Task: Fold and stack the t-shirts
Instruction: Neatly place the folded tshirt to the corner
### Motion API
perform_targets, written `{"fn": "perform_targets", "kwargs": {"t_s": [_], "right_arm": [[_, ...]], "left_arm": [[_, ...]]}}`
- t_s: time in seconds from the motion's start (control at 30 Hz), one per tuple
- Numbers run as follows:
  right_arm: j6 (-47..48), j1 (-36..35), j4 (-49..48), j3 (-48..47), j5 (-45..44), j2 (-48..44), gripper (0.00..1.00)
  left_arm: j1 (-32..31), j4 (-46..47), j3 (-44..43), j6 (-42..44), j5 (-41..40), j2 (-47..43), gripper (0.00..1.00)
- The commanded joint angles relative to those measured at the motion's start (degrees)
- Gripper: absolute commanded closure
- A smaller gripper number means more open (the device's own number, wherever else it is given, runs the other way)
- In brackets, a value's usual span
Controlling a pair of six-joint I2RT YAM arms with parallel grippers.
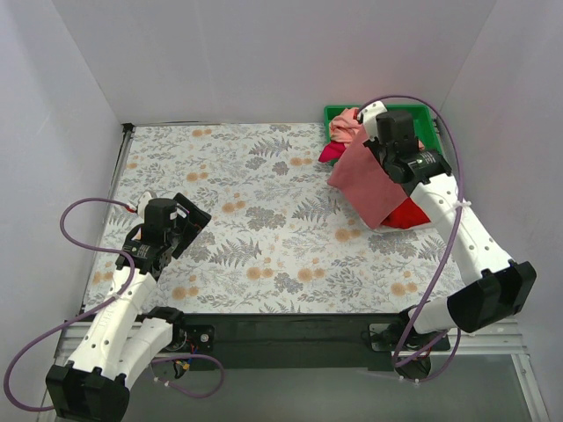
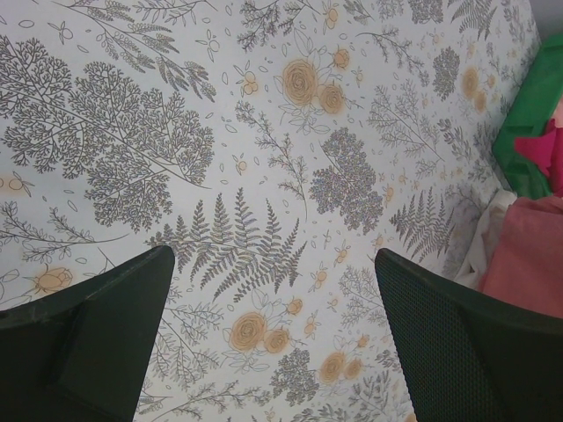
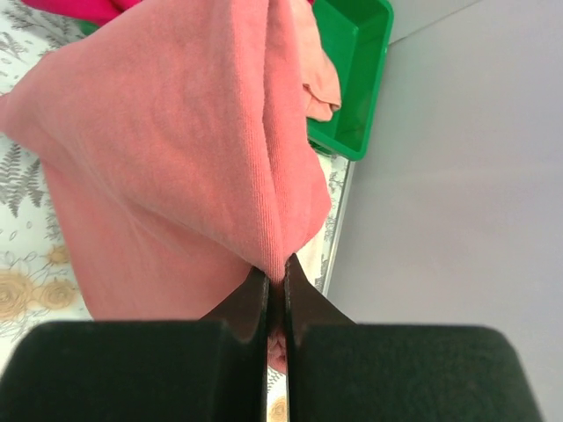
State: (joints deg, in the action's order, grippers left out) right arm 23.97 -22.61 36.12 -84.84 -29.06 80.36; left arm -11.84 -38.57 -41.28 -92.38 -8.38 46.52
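Floral table [image 1: 264, 176] shows me a folded stack already; right pincer [image 3: 275, 280] clenches dusty rose t-shirt [image 3: 167, 141], left pincer [image 2: 273, 338] gapes empty.

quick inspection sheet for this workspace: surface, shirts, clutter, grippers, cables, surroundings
surface: table under a floral cover, lying flat
job's things: dusty rose t-shirt hanging unfolded from the right gripper; bright red shirt folded beneath it; magenta shirt and salmon shirt heaped at the bin; red shirt already stacked on a folded white one
clutter: green bin at the far right corner
grippers: left gripper open, empty, over the bare cover; right gripper shut on the dusty rose t-shirt
cables: purple cables loop off both arms, clear of the cloth
surroundings: white walls on three sides
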Motion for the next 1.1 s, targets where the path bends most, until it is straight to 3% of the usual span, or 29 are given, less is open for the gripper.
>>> {"fn": "perform_targets", "kwargs": {"t_s": [0.0,0.27,0.53,1.07], "right_arm": [[-2.34,0.20,0.09,-3.40,2.43,-2.92,0.99],[-6.90,0.29,4.39,-9.02,3.39,-0.56,0.99],[-7.71,1.16,5.89,-8.68,2.08,-0.64,0.99],[-4.02,15.56,3.00,-3.93,11.65,4.10,0.99]], "left_arm": [[-0.03,-0.02,-1.53,0.71,-0.67,-0.03,0.02],[-0.03,-0.02,-1.18,0.45,-0.93,0.67,0.02],[-0.03,-0.72,-1.70,0.53,-1.55,0.76,0.02],[-0.03,-1.69,-2.32,0.27,-2.43,1.73,0.02]]}}
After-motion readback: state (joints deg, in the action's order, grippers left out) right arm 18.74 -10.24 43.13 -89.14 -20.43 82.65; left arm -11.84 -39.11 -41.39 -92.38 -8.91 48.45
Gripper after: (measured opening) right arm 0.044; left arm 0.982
